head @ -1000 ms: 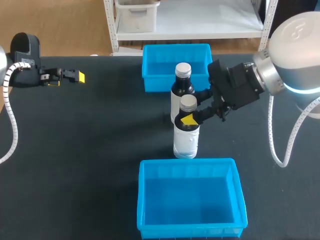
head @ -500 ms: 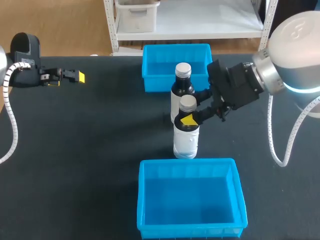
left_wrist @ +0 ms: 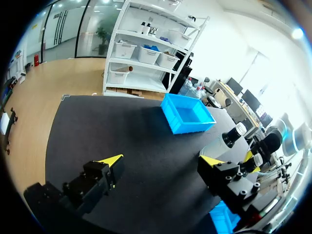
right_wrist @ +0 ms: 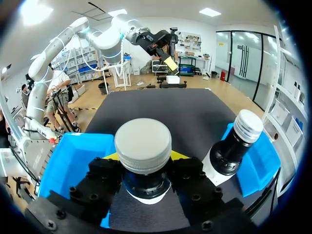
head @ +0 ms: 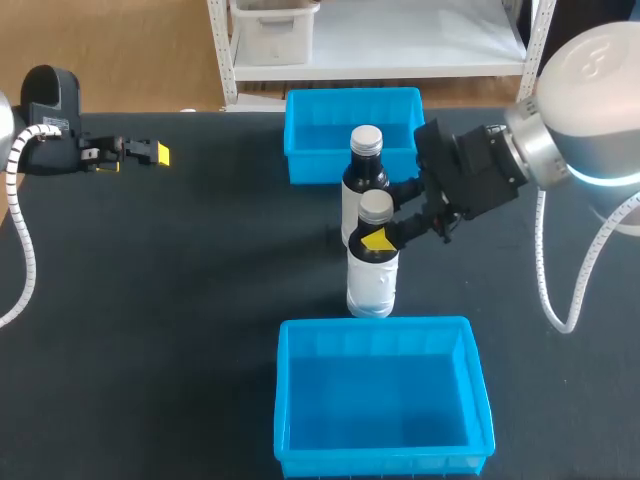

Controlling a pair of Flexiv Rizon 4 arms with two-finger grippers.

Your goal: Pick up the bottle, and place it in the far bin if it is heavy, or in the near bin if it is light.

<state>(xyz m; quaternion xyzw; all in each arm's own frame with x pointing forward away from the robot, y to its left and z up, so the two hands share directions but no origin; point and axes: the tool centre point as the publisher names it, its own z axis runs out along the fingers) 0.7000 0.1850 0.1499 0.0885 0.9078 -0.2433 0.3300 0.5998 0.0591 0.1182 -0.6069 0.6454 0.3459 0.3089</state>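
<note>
Bottle [head: 372,285] with a pale cap stands upright, its dark neck clamped from both sides by the right hand [head: 377,240]. Just behind it, at 12 o'clock, a second bottle [head: 363,170] stands close by, in front of the far bin [head: 320,135]. At 6 o'clock the near bin [head: 380,400] sits just beside the gripped bottle's base. Well off at 10 o'clock, the left hand [head: 152,153] hangs over the desk [head: 180,300], fingers spread, holding nothing.
</note>
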